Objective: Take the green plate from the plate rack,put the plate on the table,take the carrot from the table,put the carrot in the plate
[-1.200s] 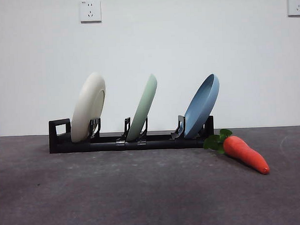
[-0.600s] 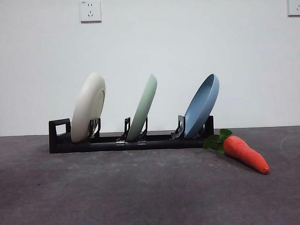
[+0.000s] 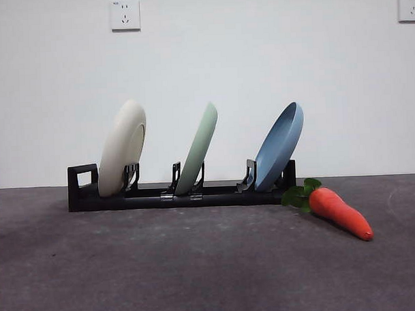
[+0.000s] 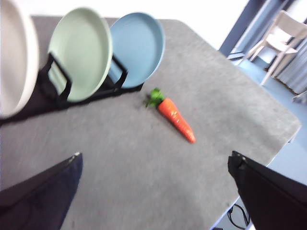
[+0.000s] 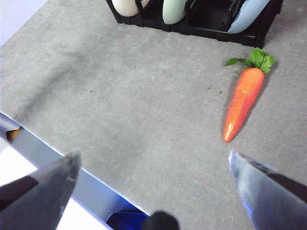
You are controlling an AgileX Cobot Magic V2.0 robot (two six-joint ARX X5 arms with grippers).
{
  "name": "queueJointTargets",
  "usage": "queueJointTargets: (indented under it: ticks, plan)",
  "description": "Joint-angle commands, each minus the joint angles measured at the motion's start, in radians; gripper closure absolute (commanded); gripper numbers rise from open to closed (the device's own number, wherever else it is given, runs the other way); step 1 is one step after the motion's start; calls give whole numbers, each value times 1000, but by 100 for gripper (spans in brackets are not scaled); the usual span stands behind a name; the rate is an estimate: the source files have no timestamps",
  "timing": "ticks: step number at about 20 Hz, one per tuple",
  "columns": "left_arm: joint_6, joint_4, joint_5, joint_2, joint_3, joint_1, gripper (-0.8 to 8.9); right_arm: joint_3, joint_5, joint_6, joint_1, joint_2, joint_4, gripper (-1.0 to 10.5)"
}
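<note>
Wrist views show both hands, left hand (image 4: 153, 191) and right hand (image 5: 153, 184), spread wide above the table (image 3: 198, 265), holding nothing.

Green plate (image 3: 199, 147) leans in rack (image 3: 175, 195); carrot (image 3: 339, 212) on table (image 3: 198, 265).

Front view: low, level with the table (image 3: 198, 265), facing the plate rack (image 3: 216, 195) side-on, close.
Left wrist view: high, looking down obliquely.
Right wrist view: high, steeper.
Shared: rack, carrot (image 5: 243, 103), table.
</note>
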Motion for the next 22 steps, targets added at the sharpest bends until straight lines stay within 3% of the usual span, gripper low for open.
queueJointTargets:
  ticks: [1,7,11,16,22]
  plan:
    - [-27,88,-11,88,44,-64,270,4,2,3,3,12,6,256]
    - [-32,297,-259,398,189,-301,270,4,2,3,3,56,6,256]
    - [-21,398,-367,628,314,-391,270,4,2,3,3,75,6,256]
    - [-21,502,-421,904,475,-421,270,4,2,3,3,81,11,256]
    - [-21,623,-491,1112,562,-422,270,4,2,3,3,88,16,256]
